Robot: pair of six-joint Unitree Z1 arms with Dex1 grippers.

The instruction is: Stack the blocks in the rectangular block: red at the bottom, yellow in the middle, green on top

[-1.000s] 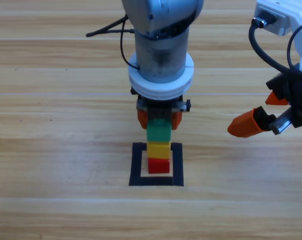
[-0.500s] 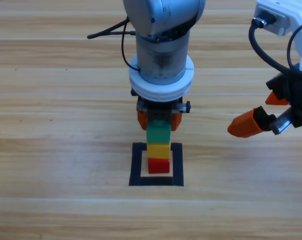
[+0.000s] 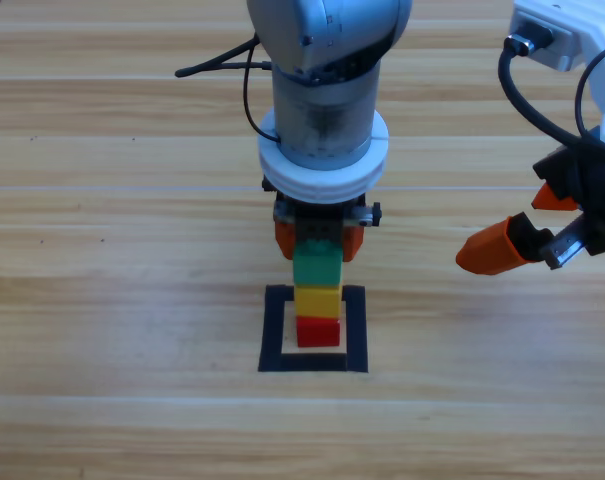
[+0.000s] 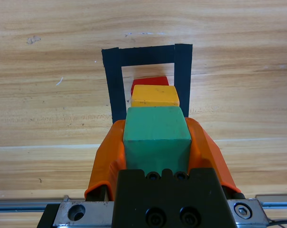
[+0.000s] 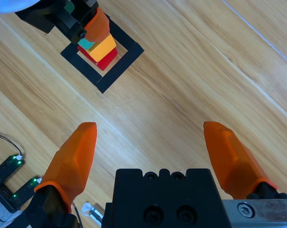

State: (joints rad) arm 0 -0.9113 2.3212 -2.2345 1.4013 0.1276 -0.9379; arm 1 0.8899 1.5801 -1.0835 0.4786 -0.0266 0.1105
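Inside the black tape outline (image 3: pixel 272 332) stands a three-cube stack: the red cube (image 3: pixel 318 332) at the bottom, the yellow cube (image 3: pixel 318 300) on it, the green cube (image 3: pixel 318 268) on top. My left gripper (image 3: pixel 318 246) reaches straight down over the stack, shut on the green cube. In the left wrist view both orange jaws press the green cube's (image 4: pixel 155 128) sides, with yellow (image 4: pixel 154 96) and red (image 4: pixel 148 80) below inside the outline (image 4: pixel 115 90). Off to the right and clear of the stack, my right gripper (image 3: pixel 527 222) hangs open and holds nothing. The right wrist view shows the stack (image 5: pixel 103 48) far off.
A black cable (image 3: pixel 212 62) trails behind the left arm at the top. Black cables (image 3: pixel 522 95) loop above the right gripper. A small board with green lights (image 5: pixel 10 166) lies at the right wrist view's bottom left. Bare wood surrounds the outline.
The left arm's upper part has shifted very slightly. The stack, the left gripper's hold on the green cube and the right gripper stay as they were.
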